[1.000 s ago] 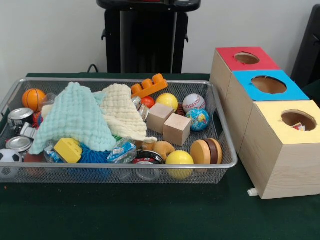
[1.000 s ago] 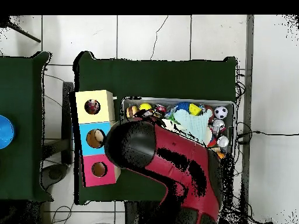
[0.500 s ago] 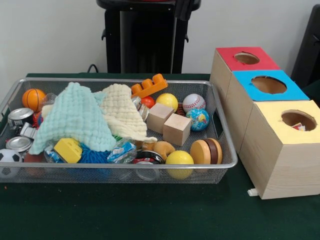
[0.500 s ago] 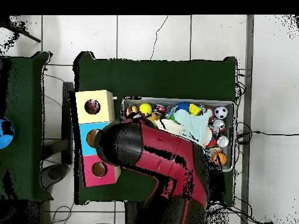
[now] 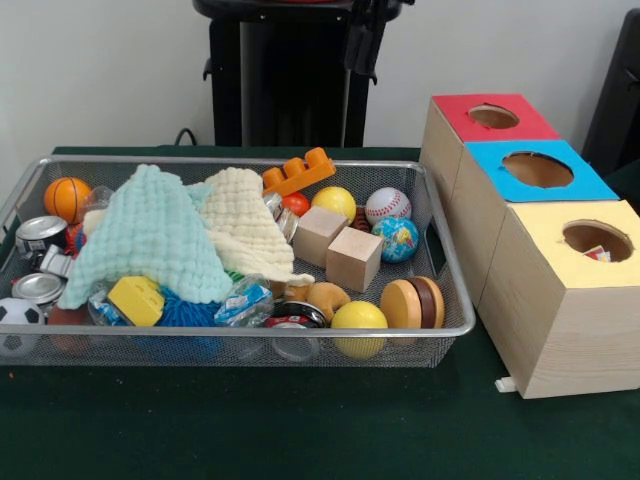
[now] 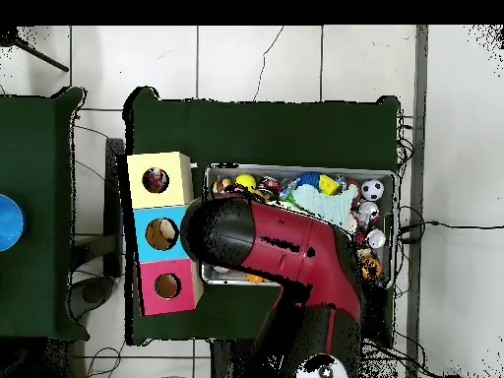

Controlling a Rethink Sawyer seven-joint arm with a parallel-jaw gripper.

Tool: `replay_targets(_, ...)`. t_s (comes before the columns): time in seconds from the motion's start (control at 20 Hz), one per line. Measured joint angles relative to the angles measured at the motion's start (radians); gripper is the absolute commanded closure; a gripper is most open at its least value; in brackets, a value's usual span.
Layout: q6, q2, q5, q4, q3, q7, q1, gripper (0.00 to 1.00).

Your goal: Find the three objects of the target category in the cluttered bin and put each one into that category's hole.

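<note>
Pincer [image 5: 362, 40] at top edge; bin [image 5: 440, 250] of silver mesh, cluttered.

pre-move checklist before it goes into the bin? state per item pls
1. End effector clear of the bin: ok, high at the front view's top edge.
2. End effector open: cannot tell.
3. Red hole, blue hole, yellow hole unobstructed: ok.
4. Yellow box's contents: something shows inside the hole; count cannot tell.
5. Items under the mint cloth and cream cloth: cannot tell, covered.
6. Overhead view of the bin: not ok, the arm covers part of it.
</note>
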State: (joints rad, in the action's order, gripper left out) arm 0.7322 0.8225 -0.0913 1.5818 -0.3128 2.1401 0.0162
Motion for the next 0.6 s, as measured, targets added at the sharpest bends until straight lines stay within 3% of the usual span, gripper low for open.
replay_targets(0.6, -0.204, -0.036, 0.078, 0.012, 0.12, 0.0, -0.108, 1.0)
